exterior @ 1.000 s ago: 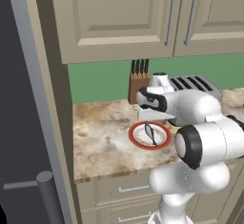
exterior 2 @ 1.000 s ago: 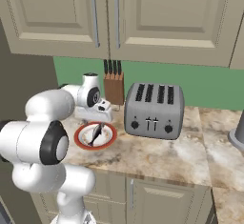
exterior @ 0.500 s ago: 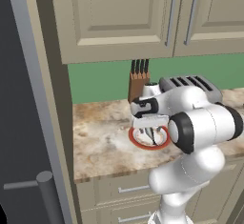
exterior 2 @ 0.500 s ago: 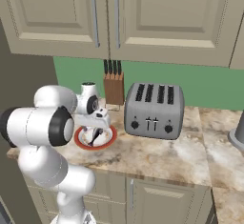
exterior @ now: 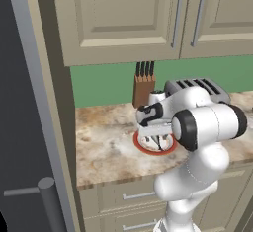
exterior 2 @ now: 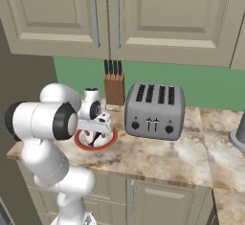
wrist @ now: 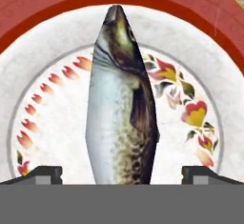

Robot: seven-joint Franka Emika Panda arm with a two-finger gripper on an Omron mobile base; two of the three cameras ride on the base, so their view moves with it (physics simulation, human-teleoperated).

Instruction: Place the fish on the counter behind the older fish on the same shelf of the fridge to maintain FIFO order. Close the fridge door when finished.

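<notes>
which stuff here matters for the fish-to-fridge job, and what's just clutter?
Job:
fish, lying on the red-rimmed plate
counter
fridge, at the left
gripper, open, fingertips either side of the fish

Clutter:
toaster
knife block
wall cabinets

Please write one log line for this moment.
phase: pre-grasp | gripper: open, astride fish | fish: lying on plate | plate: on counter

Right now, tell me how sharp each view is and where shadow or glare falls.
Hand view: fish and plate sharp, no glare. Left base view: even light, soft shade under the gripper. Right base view: toaster crisp, dull sheen only.
</notes>
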